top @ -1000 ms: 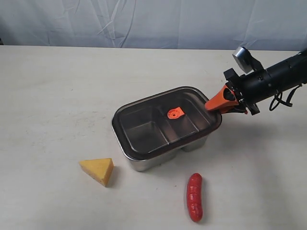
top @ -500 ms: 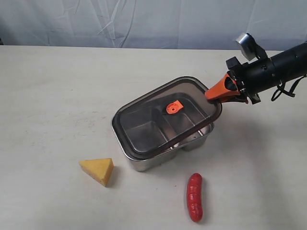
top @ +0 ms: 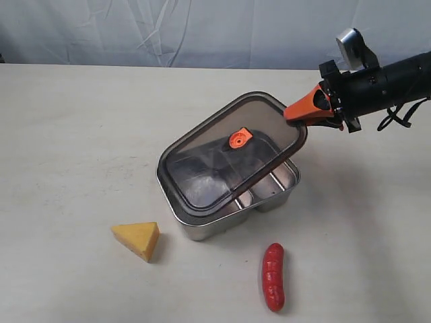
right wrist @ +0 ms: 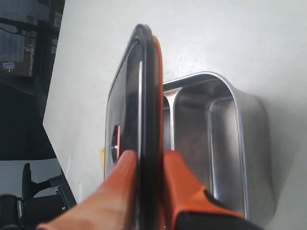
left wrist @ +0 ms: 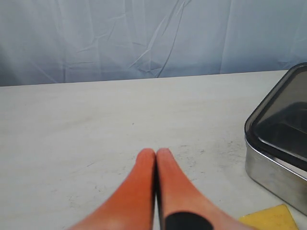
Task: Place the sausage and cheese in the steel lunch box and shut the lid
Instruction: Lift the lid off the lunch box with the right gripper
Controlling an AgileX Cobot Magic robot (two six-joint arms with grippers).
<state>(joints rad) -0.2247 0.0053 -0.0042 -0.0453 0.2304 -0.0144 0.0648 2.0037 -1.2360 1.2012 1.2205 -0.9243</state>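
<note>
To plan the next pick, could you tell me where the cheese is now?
In the exterior view the cheese lies on the table at lower left, apart from the steel lunch box, with the sausage further right.

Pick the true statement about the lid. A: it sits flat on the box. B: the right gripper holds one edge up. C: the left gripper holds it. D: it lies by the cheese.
B: the right gripper pinches the lid at one edge, holding that side raised off the box.
</note>
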